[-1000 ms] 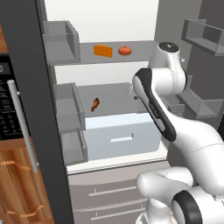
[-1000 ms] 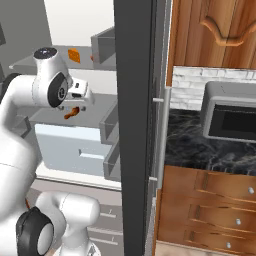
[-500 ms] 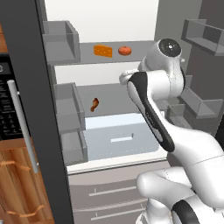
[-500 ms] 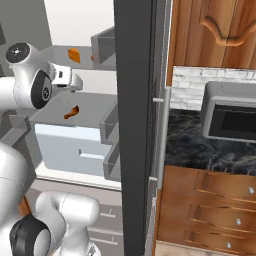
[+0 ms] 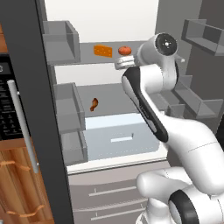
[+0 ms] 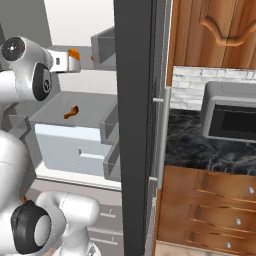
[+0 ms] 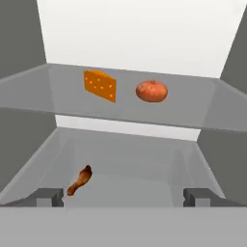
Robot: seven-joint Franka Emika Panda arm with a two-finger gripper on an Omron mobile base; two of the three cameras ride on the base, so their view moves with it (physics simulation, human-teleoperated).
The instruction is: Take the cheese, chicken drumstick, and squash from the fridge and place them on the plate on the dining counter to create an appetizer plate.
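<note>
Gripper (image 7: 123, 198) fingers stand spread wide, one tip at 8 o'clock and the other at 4 o'clock of the hand view, with nothing between them and touching nothing. Fridge (image 5: 109, 26) is open, white inside. Cheese (image 7: 100, 85) sits on the upper grey shelf (image 7: 202, 111) at about 11 o'clock in the hand view; squash (image 7: 151, 91) lies just beside it on the same shelf, toward 1 o'clock, apart from it. Chicken drumstick (image 7: 79, 181) lies on the lower shelf at 7 o'clock, near the left-hand fingertip (image 7: 49, 197) but clear of it. Pale drawer (image 5: 118, 138) sits below the drumstick's shelf in the left base view.
</note>
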